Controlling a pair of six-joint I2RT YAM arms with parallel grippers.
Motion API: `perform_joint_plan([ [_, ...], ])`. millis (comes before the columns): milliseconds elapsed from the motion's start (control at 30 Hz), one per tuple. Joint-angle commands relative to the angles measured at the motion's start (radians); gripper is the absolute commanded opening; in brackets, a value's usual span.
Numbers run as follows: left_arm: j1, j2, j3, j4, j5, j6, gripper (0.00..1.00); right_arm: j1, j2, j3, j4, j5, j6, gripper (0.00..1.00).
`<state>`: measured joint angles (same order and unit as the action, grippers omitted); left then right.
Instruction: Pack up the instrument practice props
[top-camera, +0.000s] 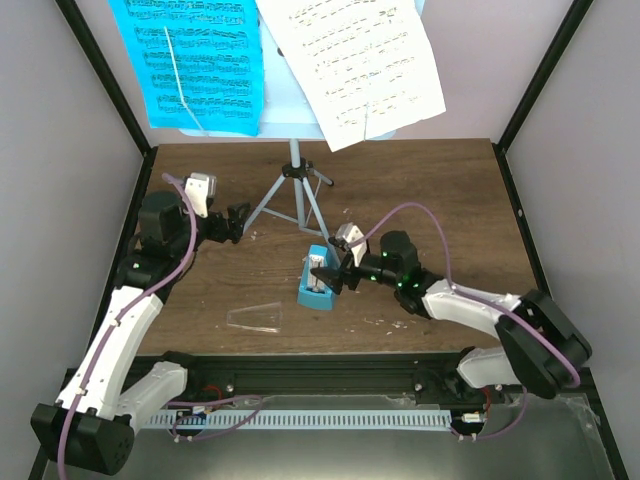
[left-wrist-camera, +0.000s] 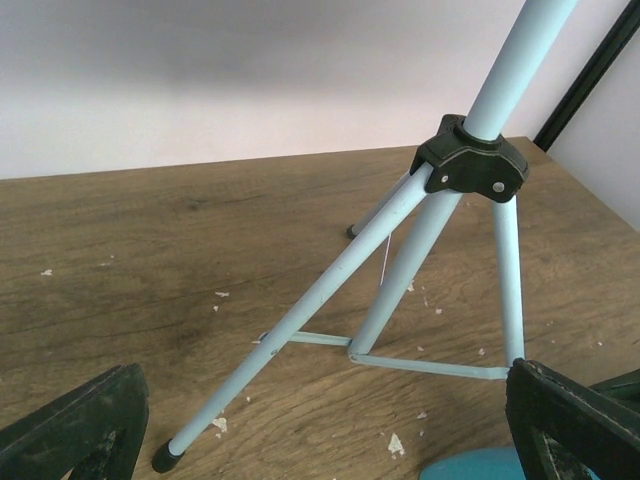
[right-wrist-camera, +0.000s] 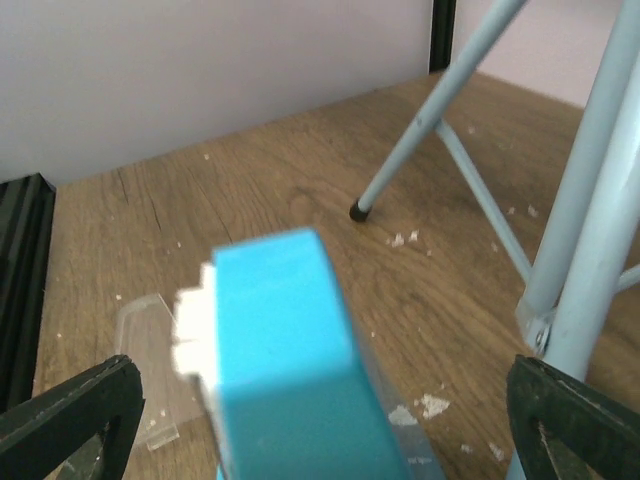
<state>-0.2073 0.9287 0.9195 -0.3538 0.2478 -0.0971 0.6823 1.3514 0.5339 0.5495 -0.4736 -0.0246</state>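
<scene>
**From above:** your right gripper (top-camera: 325, 272) stands open around the small teal pyramid metronome (top-camera: 317, 283) at mid-table. The left gripper (top-camera: 238, 222), also open and empty, hangs just beside a leg of the pale blue perforated metal music stand (top-camera: 294, 160). The cyan music sheet (top-camera: 195, 60) and white music sheet (top-camera: 355, 60) rest on the stand's desk. The clear plastic cover (top-camera: 255, 317) lies apart from the metronome, towards the near edge.

**Left wrist:** the fingers (left-wrist-camera: 80, 430) are spread wide with the stand's legs and wooden table (left-wrist-camera: 150, 260) in view between them. The tripod hub (left-wrist-camera: 470, 165) is ahead, and a sliver of teal shows at the lower edge (probably the metronome).

**Right wrist:** the metronome (right-wrist-camera: 290, 350) sits blurred between the spread fingers (right-wrist-camera: 570, 420), with neither pad touching it. One stand leg (right-wrist-camera: 590, 200) rises just beside the right-hand finger.

**What could go wrong:**
- A lopsided close would likely shove or tip the metronome towards that leg.
- A bump to the tripod could rock the stand and send the loose sheets sliding.
- A sweep towards the near left could knock the cover towards the front edge.

**Room to move:** your widest room looks to be over the table's right half. Black frame posts (top-camera: 530, 100) hem both sides, so lifting straight up before travelling seems safest.
</scene>
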Motion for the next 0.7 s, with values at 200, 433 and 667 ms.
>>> perform_joint_plan([
  [200,0.006,-0.048,-0.021,0.004,-0.005,0.058,0.99,0.0,-0.403,-0.026,-0.195,0.137,0.052,1.0],
  [433,-0.219,-0.068,-0.047,0.033,0.054,0.125,0.94,-0.066,-0.583,-0.102,-0.301,0.519,0.195,1.0],
  [667,-0.544,-0.064,-0.176,0.104,-0.084,0.003,0.95,-0.126,-0.513,-0.096,-0.331,0.527,0.316,1.0],
])
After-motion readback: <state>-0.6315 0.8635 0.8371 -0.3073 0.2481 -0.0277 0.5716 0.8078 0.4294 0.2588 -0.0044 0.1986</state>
